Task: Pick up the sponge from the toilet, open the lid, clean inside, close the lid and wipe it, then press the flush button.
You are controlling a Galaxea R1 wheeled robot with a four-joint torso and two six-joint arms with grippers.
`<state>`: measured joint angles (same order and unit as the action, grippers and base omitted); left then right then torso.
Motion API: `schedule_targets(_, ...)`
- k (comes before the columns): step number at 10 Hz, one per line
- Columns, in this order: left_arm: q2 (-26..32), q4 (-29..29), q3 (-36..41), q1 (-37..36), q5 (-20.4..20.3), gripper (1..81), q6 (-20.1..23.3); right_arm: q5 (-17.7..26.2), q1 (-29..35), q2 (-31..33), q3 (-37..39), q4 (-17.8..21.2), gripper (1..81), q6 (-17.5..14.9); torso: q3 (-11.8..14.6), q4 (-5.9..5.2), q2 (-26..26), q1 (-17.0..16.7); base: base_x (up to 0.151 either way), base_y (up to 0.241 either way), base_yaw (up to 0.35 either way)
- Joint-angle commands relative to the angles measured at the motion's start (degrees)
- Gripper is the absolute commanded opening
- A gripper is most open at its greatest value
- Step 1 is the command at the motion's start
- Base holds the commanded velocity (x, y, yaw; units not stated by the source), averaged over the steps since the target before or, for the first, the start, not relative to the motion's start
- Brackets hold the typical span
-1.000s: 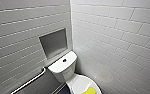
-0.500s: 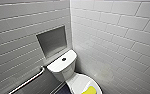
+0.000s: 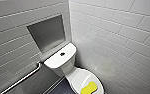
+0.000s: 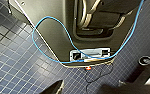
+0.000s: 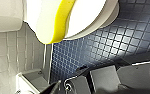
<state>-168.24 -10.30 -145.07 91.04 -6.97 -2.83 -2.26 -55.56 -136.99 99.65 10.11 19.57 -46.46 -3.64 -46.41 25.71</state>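
The white toilet (image 3: pixel 66 68) stands in the corner of two tiled walls. Its lid (image 3: pixel 78 78) is down, and the yellow sponge (image 3: pixel 89 88) lies on the lid's front part. A small dark flush button (image 3: pixel 62 53) sits in the middle of the tank top. In the right wrist view the sponge (image 5: pixel 57 22) lies on the lid (image 5: pixel 88 15) above the dark blue floor, with my right gripper (image 5: pixel 66 85) open, apart from it and holding nothing. My left gripper (image 4: pixel 83 89) is open over the floor beside the robot's base, nothing in it.
A square niche (image 3: pixel 47 32) is set in the wall above the tank. A metal grab bar (image 3: pixel 22 79) runs along the left wall. Dark blue mosaic floor (image 4: pixel 13 62) surrounds the toilet. A blue cable (image 4: pixel 41 37) loops over the robot's base.
The head picture has shifted slightly, so the camera has moved a little. The sponge, the lid and the toilet stay as they were.
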Motion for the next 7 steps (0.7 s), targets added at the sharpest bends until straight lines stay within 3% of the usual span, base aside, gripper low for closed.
schedule_targets(1,0.3,-0.1,0.2,1.9,4.4,81.1,0.5,4.6,7.5,-0.1,0.6,2.9,81.1,0.4,-5.3,0.00,-5.7,3.6,0.000,0.000,0.000)
schedule_targets(2,0.3,0.0,0.2,1.9,4.4,81.1,0.5,4.6,8.9,-1.0,1.2,3.0,81.1,0.4,-1.7,0.00,-7.5,4.8,0.000,0.000,0.000)
schedule_targets(3,0.3,0.0,0.2,1.9,4.4,81.1,0.5,4.6,10.4,-1.9,1.8,3.7,81.1,0.4,-3.2,0.00,-9.2,5.9,0.000,0.000,0.000)
schedule_targets(7,0.2,0.1,0.2,1.9,4.4,81.1,0.5,7.8,15.5,-6.7,5.1,4.6,81.1,0.9,-4.3,0.00,-16.7,10.7,0.000,0.000,0.000)
